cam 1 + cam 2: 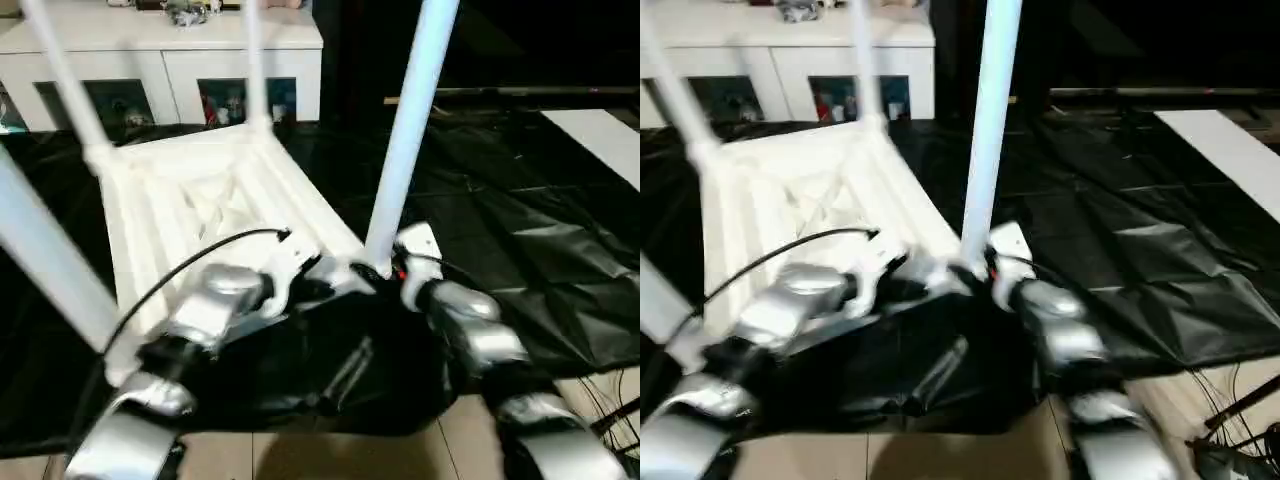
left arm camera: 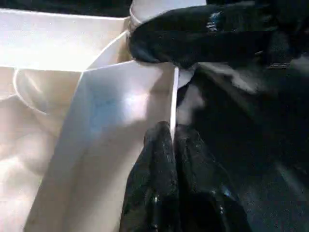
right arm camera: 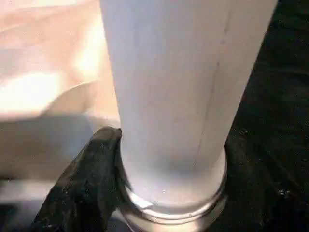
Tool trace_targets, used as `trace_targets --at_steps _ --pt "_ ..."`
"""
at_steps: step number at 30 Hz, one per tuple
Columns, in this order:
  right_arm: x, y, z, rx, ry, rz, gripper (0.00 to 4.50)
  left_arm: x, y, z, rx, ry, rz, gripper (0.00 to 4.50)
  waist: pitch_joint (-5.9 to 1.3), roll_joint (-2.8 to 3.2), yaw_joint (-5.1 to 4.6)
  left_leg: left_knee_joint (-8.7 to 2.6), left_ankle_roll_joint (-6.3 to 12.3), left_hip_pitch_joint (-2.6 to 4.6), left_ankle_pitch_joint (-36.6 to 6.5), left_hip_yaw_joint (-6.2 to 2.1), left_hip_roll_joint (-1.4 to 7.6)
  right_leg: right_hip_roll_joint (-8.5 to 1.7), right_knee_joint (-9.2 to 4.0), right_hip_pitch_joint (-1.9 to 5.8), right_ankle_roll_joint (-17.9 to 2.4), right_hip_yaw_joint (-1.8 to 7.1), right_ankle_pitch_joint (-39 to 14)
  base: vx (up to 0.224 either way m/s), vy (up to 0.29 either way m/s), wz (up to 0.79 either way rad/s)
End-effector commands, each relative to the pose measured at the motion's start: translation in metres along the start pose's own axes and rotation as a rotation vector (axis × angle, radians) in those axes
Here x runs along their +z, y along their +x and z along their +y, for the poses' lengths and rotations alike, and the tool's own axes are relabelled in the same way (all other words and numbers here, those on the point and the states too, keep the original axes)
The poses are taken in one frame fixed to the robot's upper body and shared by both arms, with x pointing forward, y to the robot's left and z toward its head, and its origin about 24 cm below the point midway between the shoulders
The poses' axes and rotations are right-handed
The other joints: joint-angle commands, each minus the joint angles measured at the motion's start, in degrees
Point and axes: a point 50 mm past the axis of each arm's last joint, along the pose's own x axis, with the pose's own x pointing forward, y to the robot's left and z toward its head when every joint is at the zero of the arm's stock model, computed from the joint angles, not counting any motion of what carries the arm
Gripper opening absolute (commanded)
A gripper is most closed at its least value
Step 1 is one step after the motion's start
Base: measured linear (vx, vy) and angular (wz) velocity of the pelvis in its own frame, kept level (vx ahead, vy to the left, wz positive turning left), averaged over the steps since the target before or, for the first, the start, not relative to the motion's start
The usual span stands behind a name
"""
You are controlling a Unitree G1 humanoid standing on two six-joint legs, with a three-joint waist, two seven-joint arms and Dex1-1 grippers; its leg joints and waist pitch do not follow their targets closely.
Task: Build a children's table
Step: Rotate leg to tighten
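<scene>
While inverted, table top (image 1: 210,190) rim in left hand (image 2: 172,145), leg (image 1: 410,130) base between right hand (image 3: 169,193) fingers

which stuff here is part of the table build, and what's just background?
Job:
- table top, upside down
- four legs, near-right leg
- left gripper, pinching the top's edge
- right gripper, around that leg's base

Background:
- black cover
- white cabinet
- floor cables

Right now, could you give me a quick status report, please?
Left gripper pinched shut on white plastic tabletop's rim. Right gripper around near-right white tubular leg's base. Nothing blocking.
</scene>
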Motion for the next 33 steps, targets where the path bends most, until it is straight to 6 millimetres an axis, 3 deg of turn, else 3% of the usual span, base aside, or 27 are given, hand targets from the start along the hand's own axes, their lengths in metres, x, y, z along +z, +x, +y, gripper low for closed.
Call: trace_targets --at_steps 1,4,7,10,13,18,19,22,25,26,28,29,31,33 --pt "-0.018 0.003 0.020 -0.083 0.097 0.077 2.67 -0.013 0.012 -0.009 0.037 -0.014 0.059 0.00 -2.29 0.28 0.06 -4.52 -1.51 1.10 -26.8 -0.42 0.11 -1.95 -6.46 0.76 -6.8 0.77 -29.0 0.000 0.000 0.00" --pt "-0.017 0.007 0.041 0.016 0.083 0.075 2.67 -0.012 0.012 -0.009 0.034 0.003 0.062 0.00 -2.27 0.05 -0.05 -4.86 -1.06 0.71 -27.7 -0.51 0.20 -1.74 -6.38 0.89 -6.3 0.70 -27.4 0.000 0.000 0.00" --pt "-0.013 0.008 0.047 0.064 0.132 0.029 3.37 -0.013 0.011 -0.007 0.028 0.019 0.067 0.00 -2.45 0.00 0.03 -5.08 -0.66 0.52 -27.1 -0.49 0.35 -1.77 -6.16 1.16 -7.1 0.75 -24.3 0.000 0.000 0.00" --pt "-0.011 0.009 0.048 0.055 0.139 0.009 3.45 -0.015 0.011 -0.006 0.029 0.024 0.068 0.00 -2.46 0.06 -0.10 -5.21 -0.33 0.23 -26.3 -0.49 0.34 -1.85 -5.97 1.32 -7.8 0.76 -22.6 0.000 0.000 0.00" --pt "-0.009 0.009 0.047 0.056 0.130 -0.006 3.83 -0.017 0.009 -0.004 0.018 0.036 0.073 0.00 -2.39 0.07 -0.19 -5.16 -0.35 0.42 -26.6 -0.31 0.34 -1.82 -6.04 1.19 -8.5 0.85 -22.1 0.000 0.000 0.00" --pt "0.002 0.008 0.031 0.071 0.018 -0.046 4.15 -0.019 0.001 -0.004 -0.043 0.056 0.068 0.00 -2.36 -0.18 -0.09 -5.22 0.12 0.39 -26.3 -0.28 0.37 -2.04 -6.32 1.15 -7.9 0.95 -24.7 0.000 0.000 0.00" --pt "0.004 0.007 0.028 0.085 -0.013 -0.054 4.15 -0.020 -0.001 -0.003 -0.058 0.060 0.070 0.00 -2.47 -0.23 -0.15 -5.25 0.34 -0.07 -24.5 -0.24 0.37 -2.01 -6.02 1.50 -8.2 0.97 -22.6 0.000 0.000 0.00" --pt "0.007 0.003 0.016 0.142 -0.097 -0.069 4.15 -0.023 -0.009 -0.002 -0.102 0.067 0.069 0.00 -2.65 -0.45 0.07 -5.07 0.86 0.10 -22.0 0.04 0.50 -1.90 -5.72 1.61 -9.4 1.04 -18.7 0.000 0.000 0.00" --pt "0.008 -0.003 0.009 0.277 -0.156 -0.066 4.15 -0.027 -0.017 -0.001 -0.161 0.072 0.070 0.00 -2.82 -0.48 0.41 -4.59 2.74 0.09 -18.5 0.56 0.58 -1.82 -5.09 1.87 -11.8 1.27 -12.1 0.050 -0.005 0.03" --pt "0.008 -0.009 0.007 0.409 -0.182 -0.057 4.15 -0.030 -0.023 -0.002 -0.225 0.083 0.067 0.00 -3.03 -0.26 0.65 -4.38 3.82 0.02 -15.4 0.57 0.72 -1.76 -4.60 2.24 -13.2 1.21 -7.0 0.067 -0.007 0.03" --pt "0.009 -0.016 0.006 0.537 -0.197 -0.057 4.15 -0.033 -0.030 -0.007 -0.321 0.096 0.055 0.00 -3.24 -0.29 0.68 -4.11 4.98 -0.10 -12.8 0.63 0.67 -1.62 -3.96 2.45 -14.3 1.21 -2.3 0.037 -0.003 0.01" --pt "0.010 -0.022 0.005 0.630 -0.214 -0.053 4.15 -0.034 -0.036 -0.011 -0.399 0.099 0.045 0.00 -3.56 -0.33 0.99 -3.68 6.70 0.04 -9.7 0.72 0.61 -1.50 -3.40 2.82 -15.7 1.10 3.4 0.070 -0.005 0.01" --pt "0.010 -0.028 0.001 0.698 -0.242 -0.036 4.15 -0.035 -0.041 -0.014 -0.444 0.092 0.046 0.00 -3.45 -0.11 1.35 -3.56 8.15 0.04 -7.6 0.84 0.80 -1.56 -3.03 2.78 -17.2 0.98 7.1 0.057 -0.007 0.01" --pt "0.010 -0.035 -0.004 0.780 -0.278 -0.010 4.15 -0.037 -0.048 -0.016 -0.487 0.090 0.061 0.00 -3.31 -0.14 1.77 -3.62 8.21 0.26 -7.9 0.98 1.09 -1.41 -2.98 2.78 -17.8 0.74 5.7 0.000 0.000 0.00"
